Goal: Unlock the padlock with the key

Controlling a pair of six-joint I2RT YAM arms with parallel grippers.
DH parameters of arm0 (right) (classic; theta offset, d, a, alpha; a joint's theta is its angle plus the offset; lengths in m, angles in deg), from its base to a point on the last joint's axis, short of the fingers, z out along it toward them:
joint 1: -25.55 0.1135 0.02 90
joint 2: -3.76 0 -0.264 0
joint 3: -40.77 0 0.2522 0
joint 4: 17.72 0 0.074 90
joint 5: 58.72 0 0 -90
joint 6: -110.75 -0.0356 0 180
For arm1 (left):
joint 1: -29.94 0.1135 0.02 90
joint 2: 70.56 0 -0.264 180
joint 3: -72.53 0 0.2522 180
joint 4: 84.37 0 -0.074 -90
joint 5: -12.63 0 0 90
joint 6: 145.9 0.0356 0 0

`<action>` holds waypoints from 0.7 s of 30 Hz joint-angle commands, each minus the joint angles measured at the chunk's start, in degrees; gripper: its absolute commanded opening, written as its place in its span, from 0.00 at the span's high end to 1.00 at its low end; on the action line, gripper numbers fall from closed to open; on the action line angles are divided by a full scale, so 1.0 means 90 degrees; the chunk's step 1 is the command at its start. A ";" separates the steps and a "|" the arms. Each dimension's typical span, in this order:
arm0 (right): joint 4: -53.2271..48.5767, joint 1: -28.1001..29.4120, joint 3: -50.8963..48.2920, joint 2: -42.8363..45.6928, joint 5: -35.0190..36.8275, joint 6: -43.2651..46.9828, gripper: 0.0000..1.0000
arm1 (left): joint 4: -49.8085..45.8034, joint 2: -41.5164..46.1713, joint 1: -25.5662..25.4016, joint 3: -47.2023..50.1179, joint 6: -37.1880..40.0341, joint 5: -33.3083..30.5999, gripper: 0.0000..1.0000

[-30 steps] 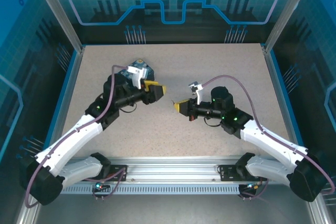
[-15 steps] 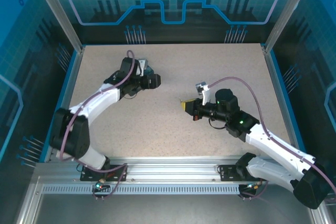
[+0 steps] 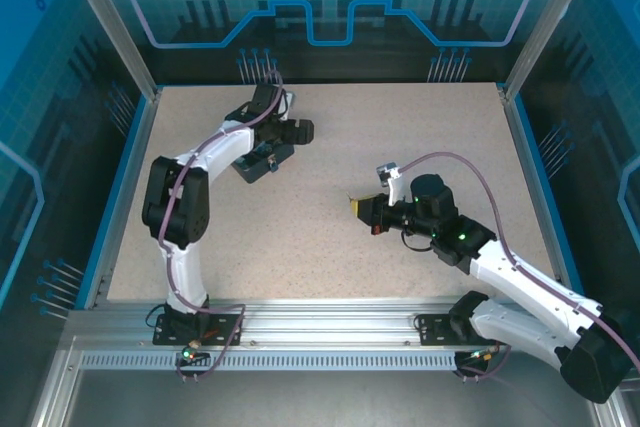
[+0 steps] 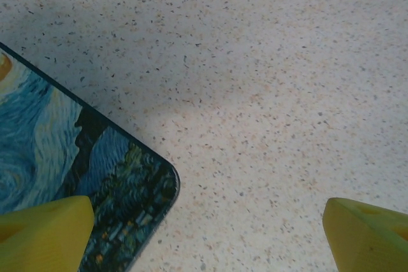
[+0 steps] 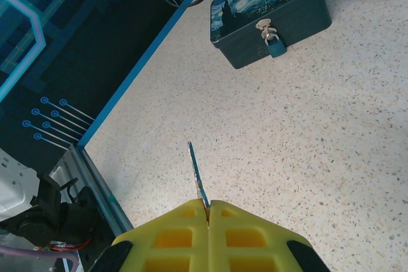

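Padlock (image 5: 275,45) hangs on the silver hasp (image 5: 263,28) of the starry-night tin (image 5: 268,11), on the tin wall that faces the right gripper (image 5: 208,205). Blue-grey body sits against that wall, shackle up at the hasp. Tin rests flat on the table (image 3: 400,127).

Right gripper is well apart from the tin, out over bare table on the hasp side. Jaws pressed together on the key (image 5: 196,176): thin blade sticks straight out of the fingertips, pointing roughly toward the tin but aimed to one side of the padlock. Key tip is nowhere near the padlock, with open tabletop between them. Right arm reaches in low from its base, forearm roughly level, gripper end toward the tin.

Left gripper (image 4: 205,221) hovers at the tin's far side. Jaws wide apart, nothing between them. One yellow finger (image 4: 44,234) is over the tin lid by a rounded corner, the other over bare table beside the tin. Left arm stands up at its base, elbow bent, forearm stretched out to the tin.
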 commanded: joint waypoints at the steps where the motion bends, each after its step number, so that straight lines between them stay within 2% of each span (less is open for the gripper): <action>1: -0.0154 -0.0097 -0.0061 0.0112 0.0111 0.0004 1.00 | -0.0637 -0.0339 0.0060 -0.0498 0.0272 -0.0206 0.05; 7: -0.0225 -0.0120 -0.0104 0.0153 0.0200 -0.0048 1.00 | -0.0918 -0.0749 0.0060 -0.0840 0.0415 -0.0140 0.06; 10: -0.0615 -0.0230 0.0021 0.0072 0.0264 -0.0145 1.00 | -0.0911 -0.0788 0.0060 -0.0786 0.0457 0.0030 0.07; 21: -0.1250 -0.0941 0.0013 0.0113 0.0166 -0.0358 1.00 | -0.0607 -0.0209 -0.0099 0.0185 0.0567 0.0062 0.09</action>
